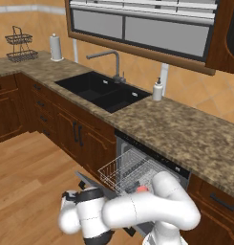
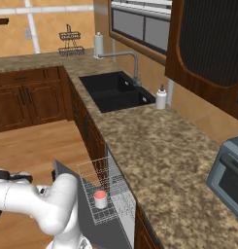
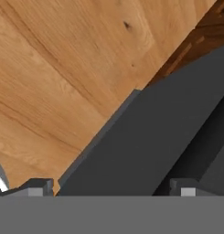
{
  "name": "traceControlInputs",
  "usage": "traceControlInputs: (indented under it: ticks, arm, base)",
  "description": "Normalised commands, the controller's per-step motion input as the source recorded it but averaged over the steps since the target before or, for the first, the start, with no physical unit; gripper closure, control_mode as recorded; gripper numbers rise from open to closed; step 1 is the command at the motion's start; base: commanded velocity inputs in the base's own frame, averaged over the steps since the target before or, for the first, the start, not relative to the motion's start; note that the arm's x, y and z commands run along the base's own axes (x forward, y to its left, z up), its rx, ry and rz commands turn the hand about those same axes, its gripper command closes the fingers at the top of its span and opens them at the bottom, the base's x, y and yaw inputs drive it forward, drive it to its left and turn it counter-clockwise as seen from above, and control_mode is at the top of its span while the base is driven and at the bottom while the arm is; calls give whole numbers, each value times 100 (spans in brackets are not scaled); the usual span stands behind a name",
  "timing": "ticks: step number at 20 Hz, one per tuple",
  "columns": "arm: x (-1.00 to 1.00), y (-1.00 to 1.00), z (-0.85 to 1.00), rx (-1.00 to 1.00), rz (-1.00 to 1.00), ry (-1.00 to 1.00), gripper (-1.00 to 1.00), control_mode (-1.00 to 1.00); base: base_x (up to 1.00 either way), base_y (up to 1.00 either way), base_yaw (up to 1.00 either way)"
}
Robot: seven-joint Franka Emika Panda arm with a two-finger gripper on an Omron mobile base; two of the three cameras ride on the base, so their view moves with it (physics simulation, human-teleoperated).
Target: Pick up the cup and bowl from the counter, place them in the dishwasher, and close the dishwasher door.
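The dishwasher [image 1: 152, 165] under the counter [image 1: 185, 129] stands open, its white wire rack [image 2: 103, 187] pulled out over the dropped dishwasher door [image 2: 86, 214]. The cup [image 2: 100, 198], white with a red inside, stands upright in the rack; its red rim [image 1: 142, 189] peeks past my forearm. The bowl is out of view. My gripper [image 3: 112, 188] is open and empty, low over the wooden floor, with its fingertips [image 3: 40, 185] straddling the outer edge of the grey door [image 3: 154, 146].
A black double sink [image 1: 101, 91] with a faucet sits in the counter, a white soap bottle [image 1: 157, 90] beside it. A paper towel roll [image 1: 55, 47] and wire basket [image 1: 20, 45] stand far left. A grey oven [image 2: 227, 175] sits at the right. Wood floor [image 1: 27, 182] lies left.
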Motion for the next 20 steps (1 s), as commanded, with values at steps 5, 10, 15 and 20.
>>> traceControlInputs:
  ticks: [5,10,15,20]
  arm:
    - [2,38,-53,-91,-14,-1,-100,-100]
    - [28,5,-51,-92,-17,-2,-100,-100]
    - [49,0,-38,-96,-20,-5,-100,-100]
    - [58,-18,-29,-95,-23,-7,-100,-100]
  base:
    - [0,0,0]
    - [0,0,0]
    - [0,0,0]
    - [0,0,0]
